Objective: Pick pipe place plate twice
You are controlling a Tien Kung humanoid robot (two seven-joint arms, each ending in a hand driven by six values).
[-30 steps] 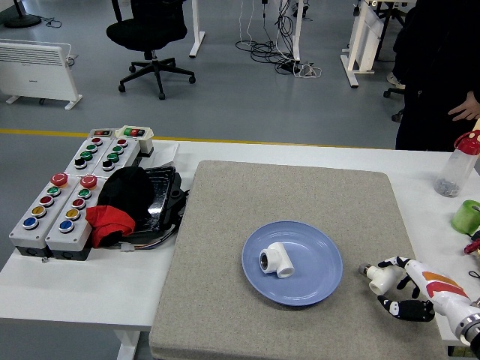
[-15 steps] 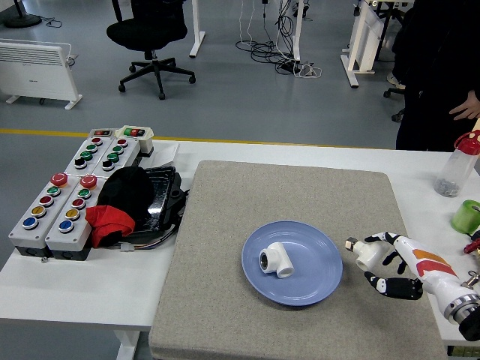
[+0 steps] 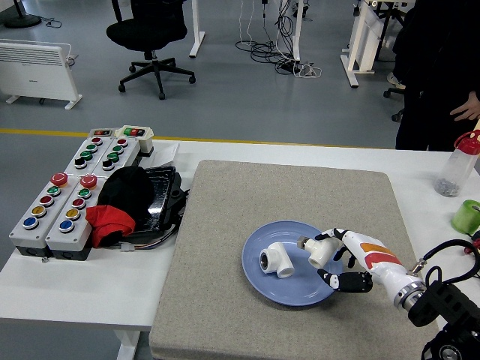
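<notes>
Fingers of my right hand (image 3: 337,259) are clamped on a white plastic pipe fitting (image 3: 318,251). I see it above the round blue plate (image 3: 259,283), beside another white pipe elbow (image 3: 277,260).

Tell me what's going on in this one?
The robot's right hand holds a white pipe fitting over the right side of the blue plate, its fingers wrapped around it. Another white pipe fitting already lies on the plate, so this looks like the second placement, not yet released. The plate sits on a grey mat. A person stands at the far right, not touching anything on the table.
</notes>
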